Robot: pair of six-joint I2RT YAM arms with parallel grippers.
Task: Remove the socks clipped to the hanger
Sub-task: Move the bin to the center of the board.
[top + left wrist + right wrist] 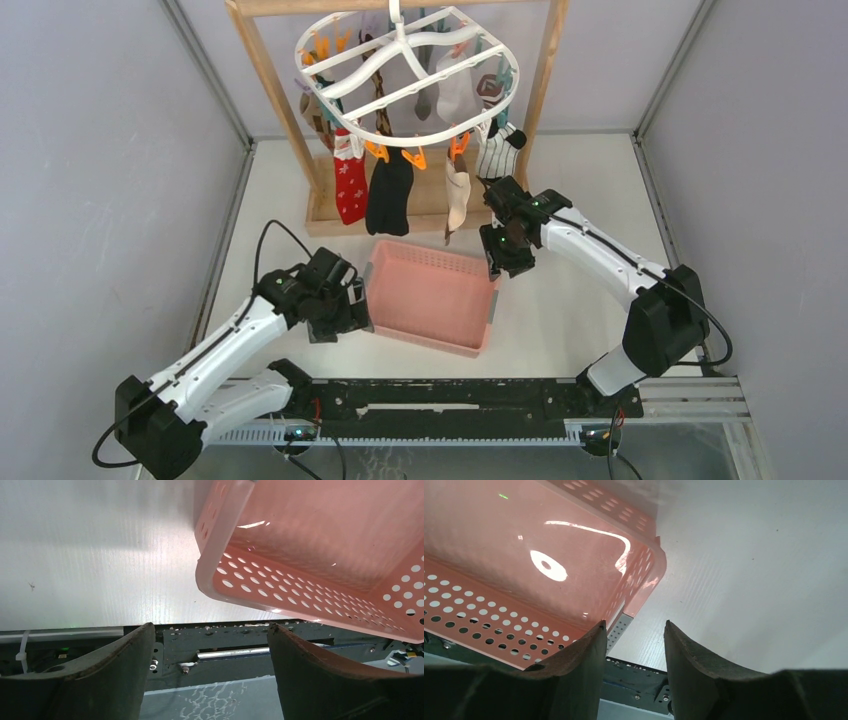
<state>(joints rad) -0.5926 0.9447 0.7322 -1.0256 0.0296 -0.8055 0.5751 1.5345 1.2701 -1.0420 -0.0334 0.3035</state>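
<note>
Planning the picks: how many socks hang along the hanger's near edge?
4: a red patterned sock at the left, a black sock beside it, a cream sock next, and a striped sock at the right. More hang behind, partly hidden.

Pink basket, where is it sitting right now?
In the top view the pink basket sits mid-table between the left gripper and the right gripper, just in front of the wooden frame with the hanging socks.
</note>
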